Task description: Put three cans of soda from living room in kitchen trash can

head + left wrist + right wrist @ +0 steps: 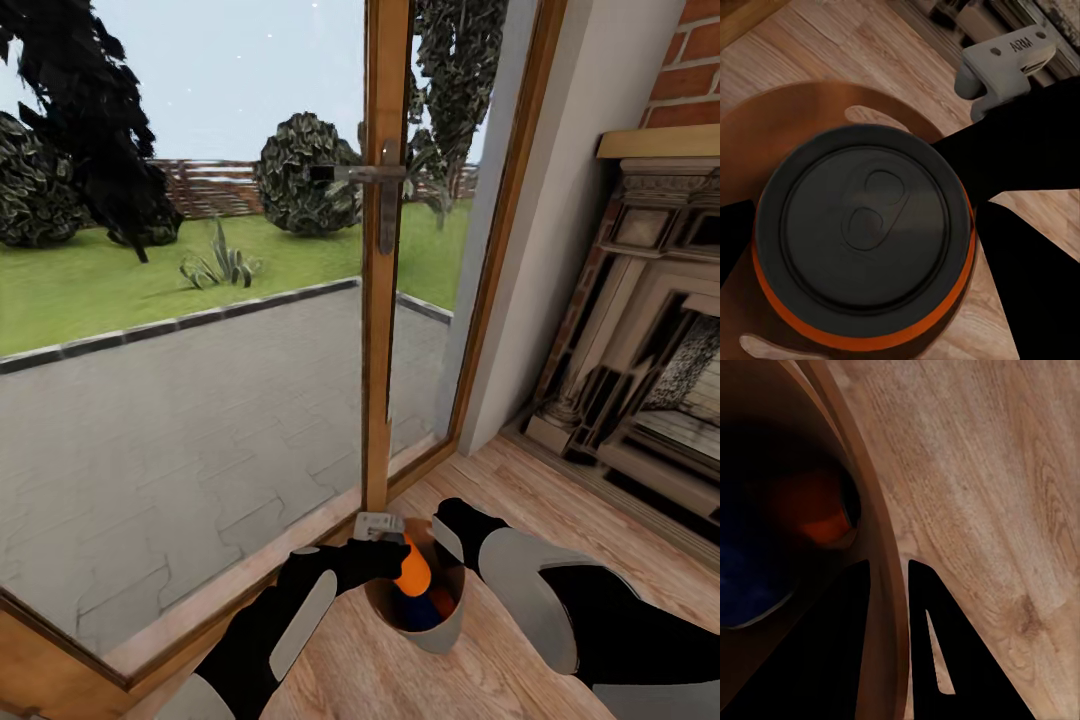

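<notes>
The tash can (438, 632), grey outside and wood-toned inside, is low on the plank floor by the glass door. My right gripper (889, 566) is shut on its rim (881, 510), one finger inside and one outside. My left gripper (385, 553) is shut on an orange can of soda (413, 572), holding it in the bin's mouth. In the left wrist view the can's dark grey top (866, 225) faces the camera. Inside the bin lie a dark blue can (750, 570) and another orange can (814, 514).
A wood-framed glass door (378, 300) with a metal handle (385, 180) stands directly ahead, with a garden beyond. The stone fireplace (640, 380) and red brick wall (690, 70) are to the right. Plank floor (520, 480) runs between door and fireplace.
</notes>
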Available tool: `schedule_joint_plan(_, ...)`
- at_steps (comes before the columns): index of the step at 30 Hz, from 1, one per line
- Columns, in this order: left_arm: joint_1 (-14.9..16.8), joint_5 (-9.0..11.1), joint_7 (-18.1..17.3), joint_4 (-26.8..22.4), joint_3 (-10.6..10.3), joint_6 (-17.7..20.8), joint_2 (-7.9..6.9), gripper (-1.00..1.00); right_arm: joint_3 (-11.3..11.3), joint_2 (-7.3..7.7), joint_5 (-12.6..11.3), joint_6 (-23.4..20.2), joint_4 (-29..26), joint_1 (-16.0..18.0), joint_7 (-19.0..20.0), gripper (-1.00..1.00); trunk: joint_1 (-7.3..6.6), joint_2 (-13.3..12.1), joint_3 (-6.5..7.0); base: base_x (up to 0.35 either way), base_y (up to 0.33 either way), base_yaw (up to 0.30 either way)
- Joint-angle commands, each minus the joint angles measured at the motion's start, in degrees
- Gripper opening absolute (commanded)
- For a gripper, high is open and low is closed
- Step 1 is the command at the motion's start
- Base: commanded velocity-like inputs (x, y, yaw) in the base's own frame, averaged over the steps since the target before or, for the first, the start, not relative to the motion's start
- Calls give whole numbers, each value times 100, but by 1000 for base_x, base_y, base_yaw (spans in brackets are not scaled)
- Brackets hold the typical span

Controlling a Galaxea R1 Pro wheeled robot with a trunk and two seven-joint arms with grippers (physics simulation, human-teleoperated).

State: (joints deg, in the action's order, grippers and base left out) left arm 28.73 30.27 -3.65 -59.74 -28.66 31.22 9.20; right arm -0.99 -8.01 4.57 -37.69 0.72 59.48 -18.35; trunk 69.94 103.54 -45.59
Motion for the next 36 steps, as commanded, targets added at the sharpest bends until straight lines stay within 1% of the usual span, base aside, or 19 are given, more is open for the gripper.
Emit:
schedule_joint_plan(1,4,-1,-4,2,-5,-3,1,-100,20,-4,-18,8,-2,2,19,-100,0,0,1,0,0,0)
schedule_joint_plan(3,9,1,-2,3,-13,-6,1,-100,20,-5,-18,8,-5,2,21,-100,0,0,1,0,0,0)
schedule_joint_plan(4,11,1,-1,4,-15,-7,2,100,20,-6,-18,8,-6,2,22,-100,0,0,1,0,0,0)
schedule_joint_plan(22,18,3,22,3,-27,-61,0,100,20,-3,-18,8,-15,1,24,-100,0,0,1,0,0,0)
schedule_joint_plan(30,12,15,20,-20,-33,-65,-14,100,62,55,-16,8,-21,2,24,-100,0,0,1,0,0,0)
schedule_joint_plan(32,11,20,22,-39,-37,-57,-21,100,73,171,-16,12,-22,2,24,-100,0,0,1,0,0,0)
schedule_joint_plan(33,10,21,22,-50,-39,-55,-27,100,79,281,-17,13,-23,2,33,-100,0,0,1,0,0,0)
schedule_joint_plan(34,10,21,22,-55,-40,-55,-30,100,82,329,-17,14,-24,2,38,-100,0,0,1,0,0,0)
schedule_joint_plan(35,10,22,22,-63,-41,-50,-34,100,85,419,-17,15,-25,2,74,-100,0,0,1,0,0,0)
schedule_joint_plan(36,10,22,22,-67,-42,-46,-35,100,86,462,-18,15,-26,2,106,-100,0,0,1,0,0,0)
